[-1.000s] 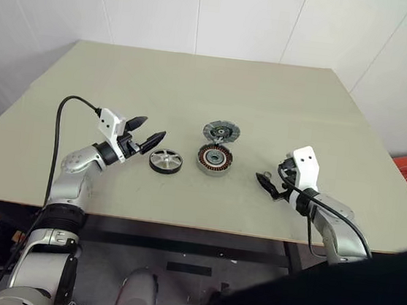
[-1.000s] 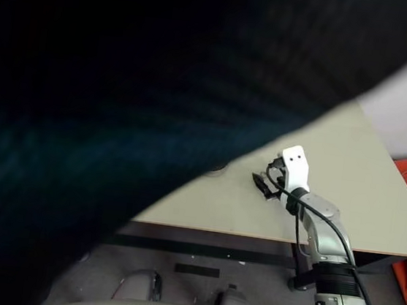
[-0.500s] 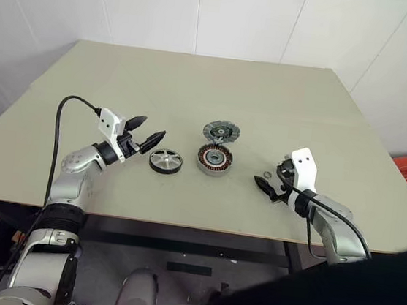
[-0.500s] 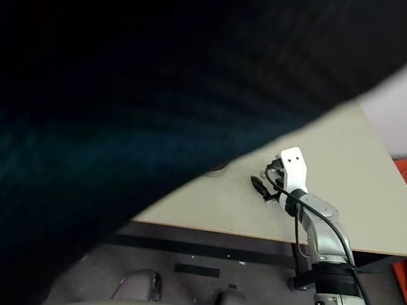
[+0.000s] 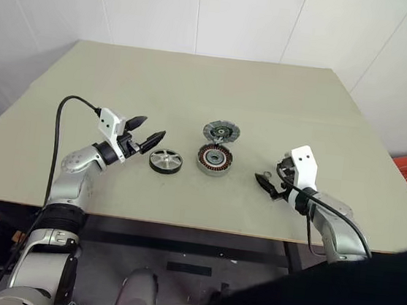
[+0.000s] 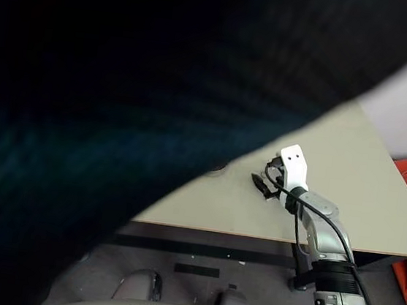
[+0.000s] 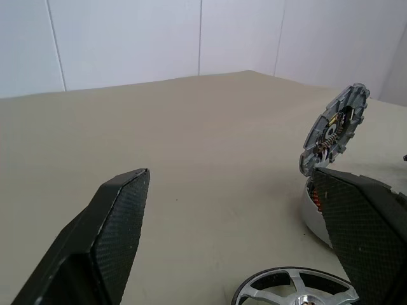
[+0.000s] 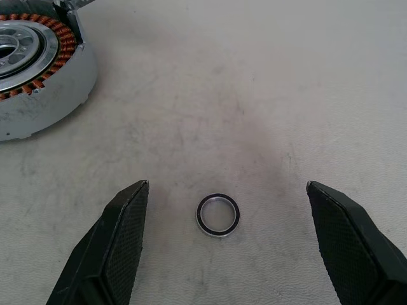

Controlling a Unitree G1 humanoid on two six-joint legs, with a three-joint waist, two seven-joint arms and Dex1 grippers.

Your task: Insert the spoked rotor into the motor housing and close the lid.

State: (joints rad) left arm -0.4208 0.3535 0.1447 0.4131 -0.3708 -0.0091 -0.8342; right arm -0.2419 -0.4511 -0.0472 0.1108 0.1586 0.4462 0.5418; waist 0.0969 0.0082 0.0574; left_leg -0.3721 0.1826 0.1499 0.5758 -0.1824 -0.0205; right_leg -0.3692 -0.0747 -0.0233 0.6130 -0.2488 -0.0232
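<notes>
We see both grippers released, the left gripper (image 5: pixel 147 134) just left of the rotor (image 5: pixel 166 161) on the table (image 5: pixel 196 85), the housing (image 5: pixel 215 159) right of it with the lid (image 5: pixel 221 132) leaning behind, and the right gripper (image 8: pixel 226 244) straddling a small ring (image 8: pixel 217 215).

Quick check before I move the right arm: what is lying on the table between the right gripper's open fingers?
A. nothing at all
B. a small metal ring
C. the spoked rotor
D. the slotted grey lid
B. In the right wrist view a small metal ring lies flat on the table between the open fingers of the right gripper, untouched; the motor housing sits well off to one side.
</notes>
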